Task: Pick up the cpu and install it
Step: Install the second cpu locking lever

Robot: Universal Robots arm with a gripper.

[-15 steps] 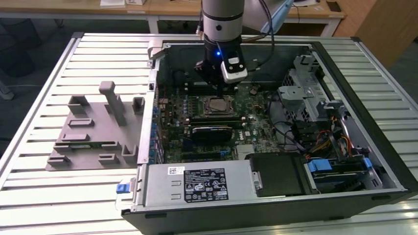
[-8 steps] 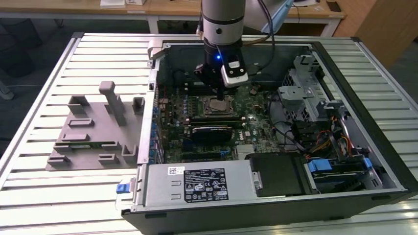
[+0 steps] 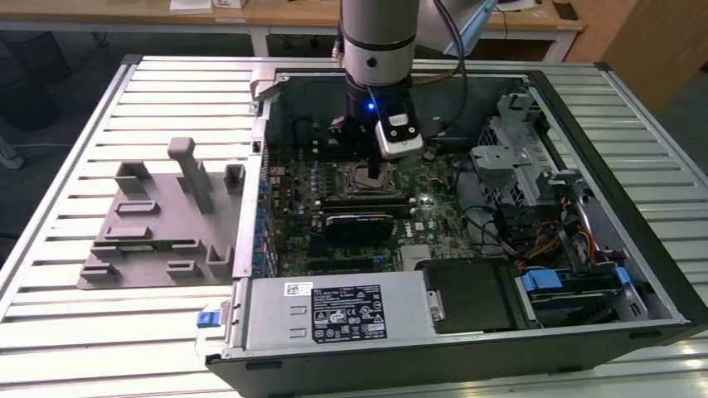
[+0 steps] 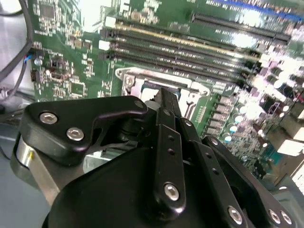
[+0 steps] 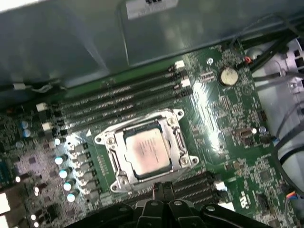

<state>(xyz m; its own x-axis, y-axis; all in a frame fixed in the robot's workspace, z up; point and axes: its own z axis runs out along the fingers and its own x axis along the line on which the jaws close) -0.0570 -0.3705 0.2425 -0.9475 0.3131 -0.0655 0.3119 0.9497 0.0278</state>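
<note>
The cpu (image 5: 147, 149), a square chip with a shiny silver-grey top, lies flat inside the metal socket frame (image 5: 178, 137) on the green motherboard (image 5: 228, 118). In the first wrist view my gripper (image 5: 162, 190) hangs just beside the socket's edge, fingers pressed together with nothing between them. The exterior view shows the gripper (image 3: 380, 172) low inside the open computer case, directly over the socket frame (image 3: 356, 181). In the second wrist view the black fingers (image 4: 167, 123) stand in front of the socket frame (image 4: 127, 78) and hide most of it.
A grey fixture plate (image 3: 155, 224) with upright posts lies on the slatted table at the exterior view's left. Inside the case are the power supply (image 3: 332, 311), a drive cage (image 3: 509, 162) and cables (image 3: 553, 240). Memory slots (image 5: 118, 102) run alongside the socket.
</note>
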